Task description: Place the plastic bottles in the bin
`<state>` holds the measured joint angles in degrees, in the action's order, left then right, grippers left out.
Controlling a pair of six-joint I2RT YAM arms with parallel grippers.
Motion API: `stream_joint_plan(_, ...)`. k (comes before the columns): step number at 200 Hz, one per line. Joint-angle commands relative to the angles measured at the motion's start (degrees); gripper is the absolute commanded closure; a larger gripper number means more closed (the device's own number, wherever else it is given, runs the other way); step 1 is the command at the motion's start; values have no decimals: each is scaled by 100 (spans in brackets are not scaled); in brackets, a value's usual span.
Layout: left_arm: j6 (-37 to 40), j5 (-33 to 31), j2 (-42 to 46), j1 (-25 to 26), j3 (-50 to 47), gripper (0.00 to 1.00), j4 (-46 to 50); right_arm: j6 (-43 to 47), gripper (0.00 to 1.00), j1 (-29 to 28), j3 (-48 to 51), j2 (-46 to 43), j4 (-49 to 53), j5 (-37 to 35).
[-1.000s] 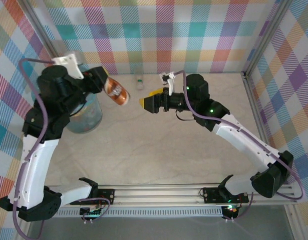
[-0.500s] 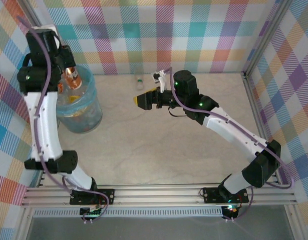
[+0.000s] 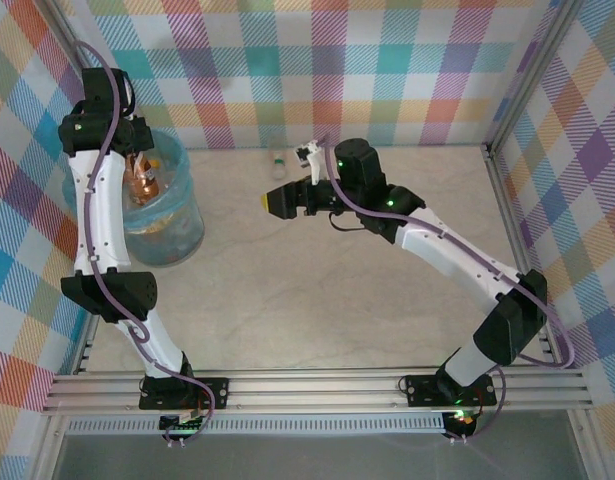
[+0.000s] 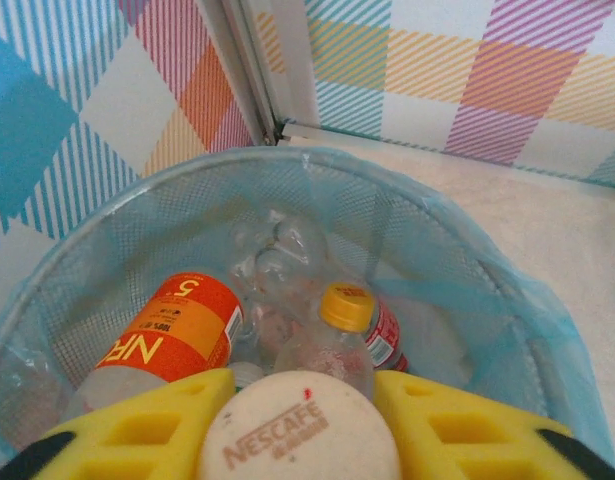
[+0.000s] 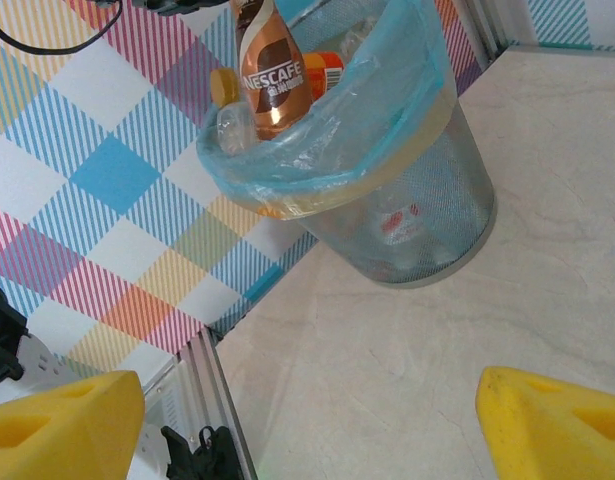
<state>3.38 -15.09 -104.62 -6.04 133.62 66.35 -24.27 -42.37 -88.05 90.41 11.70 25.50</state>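
Left gripper [image 4: 299, 405] sits at the upper left of my top view, above the bin [image 3: 177, 235]. Its wrist camera looks down at a slant: a white Nescafe cap [image 4: 299, 435] sits at the bottom edge of the frame with a yellow finger [image 4: 137, 430] close on either side. I cannot tell whether the fingers are pinching the cap or standing just clear of it. From the right wrist camera I see that Nescafe bottle [image 5: 272, 75] upright at the top of the frame, its lower part inside the bin's blue liner.

Further down in the bin lie an orange-label bottle [image 4: 172, 330] at lower left, a clear bottle [image 4: 277, 250] in the middle, and a yellow-capped bottle [image 4: 345, 308] with a red label just right of centre. The bin stands on the table [image 3: 317, 290], in the corner against the plaid walls.

Near the top centre of the top view, a pale item [image 3: 278, 163] lies by the back wall; it is too small for me to identify.

Right gripper [image 3: 277, 200] hovers just below it, well apart from the bin, pointing left. Its fingers are spread wide with nothing between them [image 5: 309, 390].
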Motion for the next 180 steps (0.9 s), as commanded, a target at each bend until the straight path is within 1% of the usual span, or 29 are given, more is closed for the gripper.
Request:
stream_joint_plan(1, 25, 149, -120, -46, -3, 35, 127, 179, 14, -43, -256, 128, 64, 60)
stream_joint_plan(12, -2, 180, -120, -46, -3, 30, 92, 186, 14, -45, -304, 190, 56, 73)
stream_joint_plan(28, -16, 212, -98, -46, -3, 28, 32, 210, 14, -50, -369, 263, 36, 88)
stream_joint_plan(56, -12, 191, -109, -49, -8, 29, 70, 272, 14, -52, -455, 399, -5, 124)
stream_joint_plan(86, -8, 259, -103, -51, -182, 32, 89, 285, 15, -52, -633, 677, 54, 5)
stream_joint_plan(109, 6, 194, -150, -63, -308, 35, 107, 256, 15, -52, -919, 991, 196, -161)
stream_joint_plan(136, -43, 294, -148, -81, -364, 36, 8, 272, 15, -44, -1433, 1462, 520, -427)
stream_joint_plan(155, -183, 516, -2, -81, -346, 36, -182, 331, 14, -43, -1825, 1818, 748, -645)
stream_joint_plan(180, -481, 881, 269, -19, -353, 36, -409, 386, 14, -21, -2427, 2358, 1033, -1193)
